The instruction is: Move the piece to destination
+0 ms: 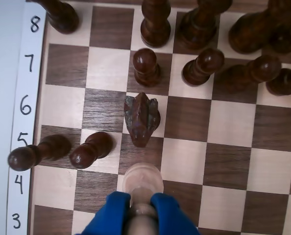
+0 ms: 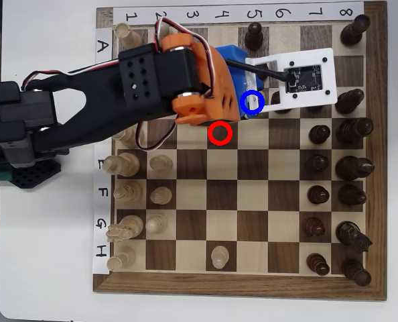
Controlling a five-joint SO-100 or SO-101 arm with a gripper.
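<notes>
In the wrist view my gripper (image 1: 142,208) is shut on the piece (image 1: 143,180), a pale cream pawn held upright between the blue fingers (image 1: 109,213) at the bottom centre. Its round base hangs by the edge of rows 4 and 5. Just ahead of it lies a dark row 5 square (image 1: 156,156). In the overhead view the destination (image 2: 252,102) is ringed by a blue circle, at the edge of the orange wrist (image 2: 192,74) and the white camera mount (image 2: 299,77). From overhead the arm covers the pawn.
A dark carved knight (image 1: 142,120) stands just beyond the row 5 square. Two dark pawns (image 1: 89,149) lean at the left, and more dark pieces (image 1: 146,66) fill rows 7 and 8. A red circle (image 2: 220,133) rings a neighbouring dark square. Pale pieces (image 2: 160,194) stand at the board's left in the overhead view.
</notes>
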